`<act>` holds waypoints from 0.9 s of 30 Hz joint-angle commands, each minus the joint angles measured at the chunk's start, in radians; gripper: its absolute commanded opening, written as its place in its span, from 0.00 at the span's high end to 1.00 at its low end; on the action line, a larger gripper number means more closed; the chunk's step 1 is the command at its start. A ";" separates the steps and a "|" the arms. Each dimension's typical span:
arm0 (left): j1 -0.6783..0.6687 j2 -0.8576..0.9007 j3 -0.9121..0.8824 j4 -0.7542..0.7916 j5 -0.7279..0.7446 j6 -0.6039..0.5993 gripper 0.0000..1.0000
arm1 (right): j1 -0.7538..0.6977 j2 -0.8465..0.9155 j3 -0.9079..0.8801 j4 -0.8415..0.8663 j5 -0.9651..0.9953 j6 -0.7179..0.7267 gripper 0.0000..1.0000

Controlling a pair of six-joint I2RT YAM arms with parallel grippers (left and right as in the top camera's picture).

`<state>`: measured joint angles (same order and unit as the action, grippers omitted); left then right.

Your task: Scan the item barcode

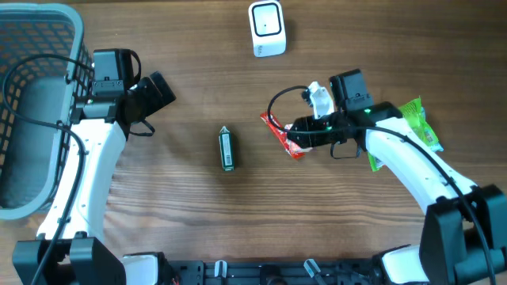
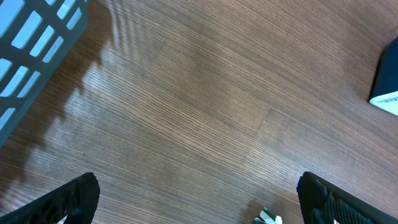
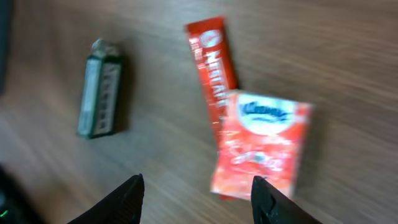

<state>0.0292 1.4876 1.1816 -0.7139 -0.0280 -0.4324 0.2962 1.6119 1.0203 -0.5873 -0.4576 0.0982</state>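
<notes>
The white scanner (image 1: 268, 28) stands at the back middle of the table. Three small items lie mid-table: a dark green pack (image 1: 227, 149) (image 3: 99, 90), a red stick sachet (image 1: 276, 129) (image 3: 213, 68) and a red tissue pack (image 3: 261, 146) lying over the sachet's near end. My right gripper (image 1: 295, 136) (image 3: 199, 199) hovers open just above and beside the tissue pack, nothing between its fingers. My left gripper (image 1: 161, 89) (image 2: 202, 205) is wide open over bare wood, holding nothing. No barcode shows.
A grey plastic basket (image 1: 36, 103) (image 2: 31, 37) fills the left edge. A bright green packet (image 1: 417, 125) lies at the right, partly under my right arm. A dark and white object's corner (image 2: 388, 81) shows in the left wrist view.
</notes>
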 commanded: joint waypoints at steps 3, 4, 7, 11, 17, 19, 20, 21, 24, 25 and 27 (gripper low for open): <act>0.004 -0.006 0.014 0.002 -0.006 -0.002 0.00 | -0.054 0.025 0.019 0.003 0.097 0.088 0.45; 0.004 -0.006 0.014 0.002 -0.006 -0.002 0.00 | -0.061 0.039 0.019 0.000 0.098 0.087 0.46; 0.004 -0.006 0.014 0.002 -0.006 -0.002 0.00 | -0.062 0.090 0.018 0.000 0.093 0.085 0.46; 0.004 -0.006 0.014 0.002 -0.006 -0.002 0.00 | -0.062 0.163 0.018 0.011 0.048 0.074 0.52; 0.004 -0.006 0.014 0.002 -0.006 -0.002 0.00 | -0.062 0.185 0.004 0.034 -0.023 0.060 0.61; 0.004 -0.006 0.014 0.002 -0.006 -0.002 0.00 | -0.062 0.185 -0.045 0.089 -0.023 0.060 0.66; 0.004 -0.006 0.014 0.002 -0.006 -0.002 0.00 | -0.062 0.185 -0.058 0.105 -0.023 0.061 0.67; 0.004 -0.006 0.014 0.002 -0.006 -0.002 0.00 | -0.062 0.185 -0.061 0.108 -0.024 0.061 0.69; 0.004 -0.006 0.014 0.002 -0.006 -0.002 0.00 | -0.062 0.185 -0.066 0.108 -0.065 0.060 0.66; 0.004 -0.006 0.014 0.002 -0.006 -0.002 0.00 | -0.060 0.185 -0.070 0.110 -0.064 0.063 0.66; 0.004 -0.006 0.014 0.002 -0.006 -0.002 0.00 | -0.060 0.185 -0.084 0.124 -0.064 0.086 0.67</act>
<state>0.0292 1.4876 1.1816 -0.7139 -0.0284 -0.4324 0.2348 1.7805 0.9611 -0.4759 -0.4973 0.1638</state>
